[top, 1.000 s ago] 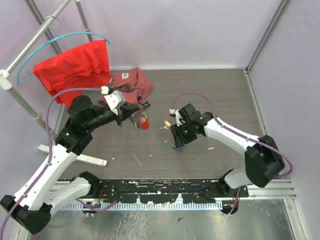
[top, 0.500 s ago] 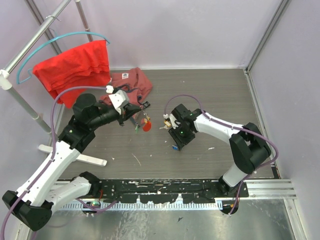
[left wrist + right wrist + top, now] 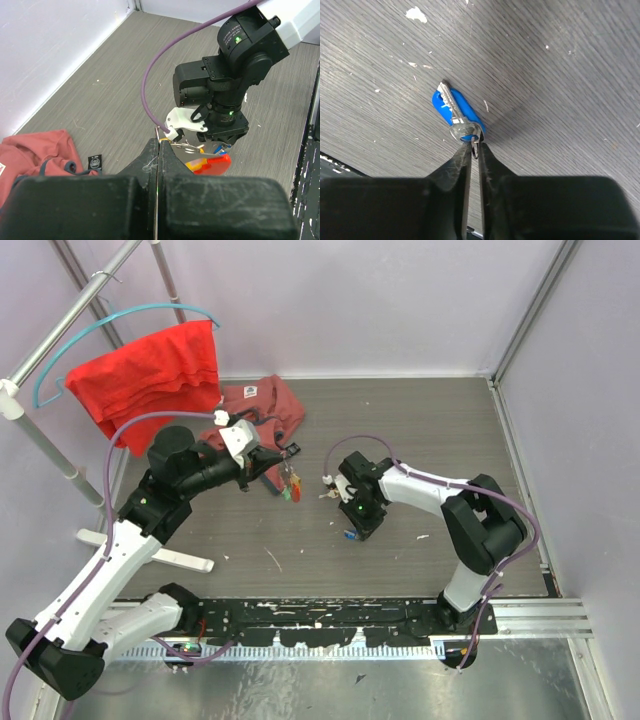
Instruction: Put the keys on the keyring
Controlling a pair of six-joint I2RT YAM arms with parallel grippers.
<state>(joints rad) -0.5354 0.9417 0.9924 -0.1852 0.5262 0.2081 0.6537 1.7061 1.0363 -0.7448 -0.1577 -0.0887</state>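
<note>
Pinching blue key (image 3: 456,111) by head loop, your right gripper (image 3: 473,147) is clamped on it; lift slowly, blade free. Left gripper (image 3: 157,146) clamped on keyring (image 3: 220,162): hold steady.

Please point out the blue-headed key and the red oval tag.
Small silver key with blue plastic head (image 3: 468,111): right wrist view, the blue head.
Flat red oval tag (image 3: 222,163): left wrist view, its right end.
</note>
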